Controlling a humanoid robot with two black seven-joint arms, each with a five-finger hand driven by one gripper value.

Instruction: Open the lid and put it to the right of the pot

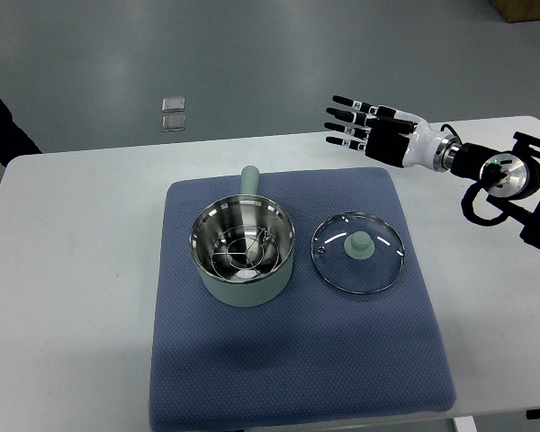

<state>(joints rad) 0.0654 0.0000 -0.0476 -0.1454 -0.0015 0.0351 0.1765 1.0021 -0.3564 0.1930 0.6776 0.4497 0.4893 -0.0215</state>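
- Glass lid (357, 253) flat on blue mat (297, 360), knob up, just right of pot (243, 252), not touching it.
- Pot uncovered, wire rack inside, handle pointing away.
- Right hand (371, 129) raised over desk (72, 297) far edge, fingers (344, 112) spread straight, empty, well apart from lid.

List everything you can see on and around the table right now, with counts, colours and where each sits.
pot: one, pale green with steel inside, left of centre on the mat, open, handle pointing away
wire rack: one, steel, inside the pot
lid: one, glass with steel rim and pale green knob, flat on the mat, right of the pot
mat: one, blue, centre of the table
table: one, white
small clear items: two, on the grey floor beyond the table
right hand: one, black and white, open, above the table's far right edge
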